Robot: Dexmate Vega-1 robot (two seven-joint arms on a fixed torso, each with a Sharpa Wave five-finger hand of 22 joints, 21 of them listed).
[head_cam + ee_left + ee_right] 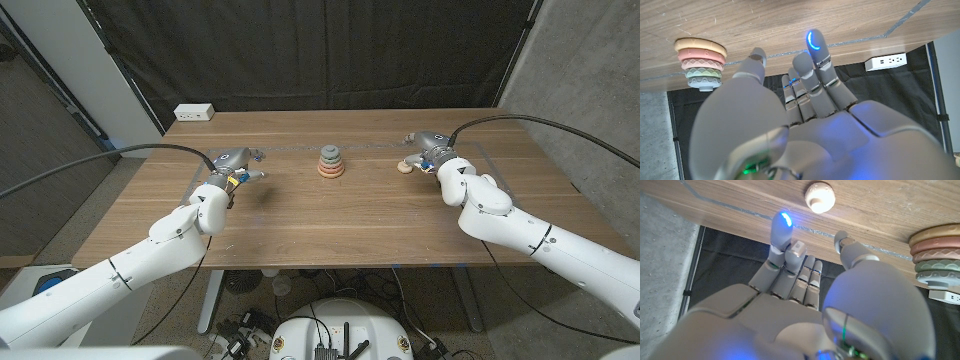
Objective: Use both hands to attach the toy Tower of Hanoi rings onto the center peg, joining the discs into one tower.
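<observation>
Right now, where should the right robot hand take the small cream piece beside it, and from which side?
Take the cream piece by its round rim, thumb on one side and a finger opposite, coming down from above. It looks low and lies on the table, but the raised knob on its top also offers a grip. The right robot hand is just beside it, holding nothing.

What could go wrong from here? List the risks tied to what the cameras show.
1. The small cream piece lies loose on the table beside the right hand, whose fingers are spread with nothing held; a careless reach could knock or roll it away.
2. The ring tower stands free mid-table; seating a piece on top one-handed may tip or slide it, as the left hand is well apart from it.
</observation>
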